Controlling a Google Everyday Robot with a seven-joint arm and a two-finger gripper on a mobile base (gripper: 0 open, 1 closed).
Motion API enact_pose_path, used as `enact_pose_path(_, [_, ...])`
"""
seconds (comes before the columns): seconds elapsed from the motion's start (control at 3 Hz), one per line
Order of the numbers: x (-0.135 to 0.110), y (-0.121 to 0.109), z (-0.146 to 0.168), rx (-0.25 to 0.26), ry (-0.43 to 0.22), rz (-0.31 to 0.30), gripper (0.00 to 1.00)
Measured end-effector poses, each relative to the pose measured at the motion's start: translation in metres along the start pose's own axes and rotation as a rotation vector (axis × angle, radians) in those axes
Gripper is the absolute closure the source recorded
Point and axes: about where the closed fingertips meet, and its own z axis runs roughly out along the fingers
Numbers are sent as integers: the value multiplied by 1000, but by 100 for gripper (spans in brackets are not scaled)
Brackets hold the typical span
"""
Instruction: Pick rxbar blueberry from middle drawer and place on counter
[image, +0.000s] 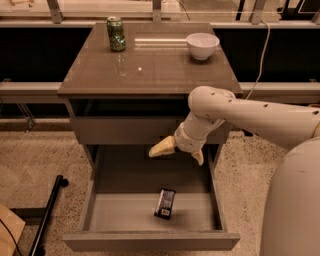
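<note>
The rxbar blueberry (165, 203), a small dark bar with white print, lies flat on the light grey floor of the open middle drawer (120, 212), near its middle. My gripper (180, 152) hangs above the back part of the drawer, just below the closed drawer front (125, 131). Its two pale fingertips (162, 148) are spread apart and hold nothing. The gripper is above and behind the bar, not touching it. The counter (150, 70) is the glossy brownish top of the cabinet.
A green can (116, 33) stands at the counter's back left and a white bowl (202, 45) at its back right. A black bar (47, 215) lies on the speckled floor to the left. My robot's white body (295, 200) fills the right side.
</note>
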Motion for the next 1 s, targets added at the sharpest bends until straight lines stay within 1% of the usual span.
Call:
enact_pose_path(0.33, [-1, -2, 12, 9, 15, 27, 0])
enact_pose_path(0.67, [-14, -7, 51, -19, 32, 103, 0])
enact_pose_path(1.0, [-21, -15, 78, -13, 53, 163, 0])
